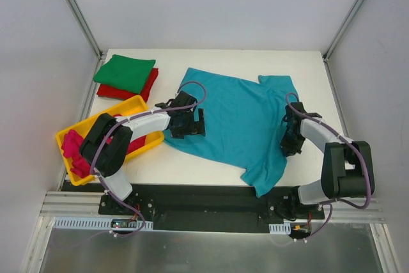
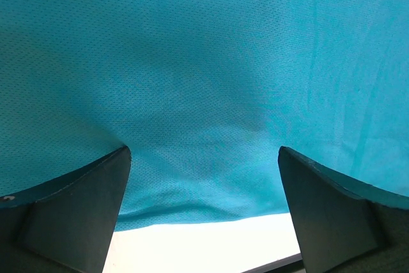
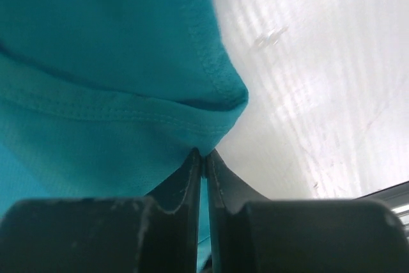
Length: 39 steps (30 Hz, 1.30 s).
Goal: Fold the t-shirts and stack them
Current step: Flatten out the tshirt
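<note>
A teal-blue t-shirt lies spread in the middle of the table. My left gripper is open at the shirt's left edge, its fingers wide apart with the teal cloth and its hem between them. My right gripper is shut on the shirt's right edge, pinching a hemmed fold. A folded green t-shirt lies on a folded red t-shirt at the back left. Magenta-pink t-shirts lie bunched in the yellow tray.
The yellow tray sits at the left edge of the white table, right by my left arm. Grey walls and metal posts close in the back and sides. The table's front edge runs just ahead of the arm bases.
</note>
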Each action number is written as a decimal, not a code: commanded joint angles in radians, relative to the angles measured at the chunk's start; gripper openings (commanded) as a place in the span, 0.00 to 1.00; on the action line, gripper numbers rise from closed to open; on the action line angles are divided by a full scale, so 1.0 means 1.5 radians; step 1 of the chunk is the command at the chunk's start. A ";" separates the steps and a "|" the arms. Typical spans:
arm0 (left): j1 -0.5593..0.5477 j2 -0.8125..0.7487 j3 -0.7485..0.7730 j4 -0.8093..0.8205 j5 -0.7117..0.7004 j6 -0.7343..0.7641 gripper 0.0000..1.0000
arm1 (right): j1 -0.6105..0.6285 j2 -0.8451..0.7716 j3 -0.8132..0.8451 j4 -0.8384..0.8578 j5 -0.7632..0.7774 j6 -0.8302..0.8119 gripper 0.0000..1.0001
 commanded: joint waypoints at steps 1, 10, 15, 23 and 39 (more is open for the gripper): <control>0.008 0.015 -0.019 0.006 -0.005 0.000 0.99 | -0.028 0.031 0.052 -0.012 0.090 -0.030 0.09; 0.008 -0.018 -0.037 0.005 0.036 -0.012 0.99 | -0.152 0.157 0.182 -0.059 0.139 -0.086 0.08; 0.008 -0.071 -0.058 0.003 0.065 -0.013 0.99 | -0.170 0.153 0.238 -0.121 0.182 -0.062 0.35; 0.007 -0.158 -0.022 0.001 0.092 0.030 0.99 | -0.169 0.003 0.218 -0.020 -0.083 -0.116 0.87; 0.103 0.105 0.237 -0.084 0.108 0.073 0.99 | -0.116 0.331 0.482 -0.027 -0.228 -0.139 0.96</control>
